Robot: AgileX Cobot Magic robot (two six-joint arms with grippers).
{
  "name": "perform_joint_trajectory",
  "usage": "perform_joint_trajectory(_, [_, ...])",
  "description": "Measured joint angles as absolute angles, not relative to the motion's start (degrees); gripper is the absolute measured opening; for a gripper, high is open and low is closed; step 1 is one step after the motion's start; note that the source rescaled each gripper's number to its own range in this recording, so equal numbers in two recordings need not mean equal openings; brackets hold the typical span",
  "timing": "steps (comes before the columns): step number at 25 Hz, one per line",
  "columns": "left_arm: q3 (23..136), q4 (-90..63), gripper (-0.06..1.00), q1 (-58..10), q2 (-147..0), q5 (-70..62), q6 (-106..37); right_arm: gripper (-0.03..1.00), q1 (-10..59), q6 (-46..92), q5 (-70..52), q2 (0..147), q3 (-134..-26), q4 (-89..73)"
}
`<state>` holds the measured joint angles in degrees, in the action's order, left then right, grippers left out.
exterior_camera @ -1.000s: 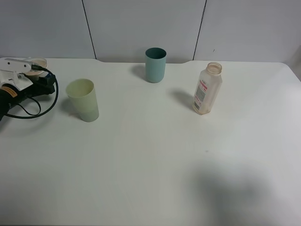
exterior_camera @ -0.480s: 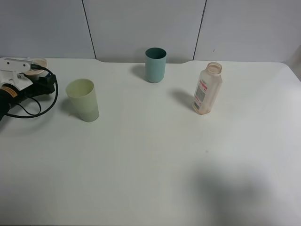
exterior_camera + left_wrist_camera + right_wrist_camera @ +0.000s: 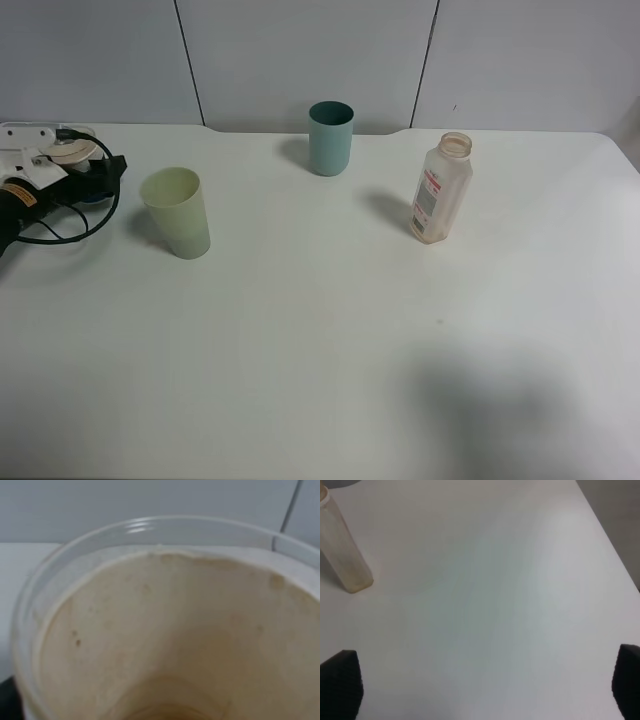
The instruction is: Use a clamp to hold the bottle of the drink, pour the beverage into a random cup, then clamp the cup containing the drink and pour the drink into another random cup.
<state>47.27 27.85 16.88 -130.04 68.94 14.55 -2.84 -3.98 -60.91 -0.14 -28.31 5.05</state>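
From my remote station, the white bench (image 3: 330,330) carries four vessels. At its far left edge my left gripper (image 3: 95,172), black-jawed on a black-and-white arm with a looped black cable (image 3: 60,222), sits against the short clear-rimmed cup (image 3: 165,630). The left wrist camera is filled by that cup's mouth: a clear rim above a tan-stained inner wall, with what may be a trace of brown at the very bottom. From the high camera the cup is mostly hidden behind the arm, and I cannot tell how wide the left jaws stand or whether they have hold of it.

The pale yellow-green tumbler (image 3: 177,212) stands upright just beside that arm, between it and the middle of the bench. The teal tumbler (image 3: 330,137) stands upright near the back edge, well apart from both. The capless drink bottle (image 3: 440,190), translucent with a white-and-red label and a brownish tint, stands upright right of centre, with nothing touching it.

My right gripper (image 3: 485,685) shows only two black jaw tips at opposite edges of its wrist view, spread wide over bare bench and holding nothing; the bottle stands well apart from them.
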Motion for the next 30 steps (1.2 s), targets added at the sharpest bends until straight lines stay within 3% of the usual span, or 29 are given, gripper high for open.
perform_joint_trajectory(6, [47.27, 27.85, 0.89, 16.88, -129.61, 68.94, 14.95, 1.0, -2.84, -3.98, -60.91, -0.14, -28.31, 5.05])
perform_joint_trajectory(30, [44.81, 29.54, 0.89, 20.3, -114.22, 68.94, 18.02, 1.0, -2.84, -3.98, -60.91, -0.14, -28.31, 5.07])
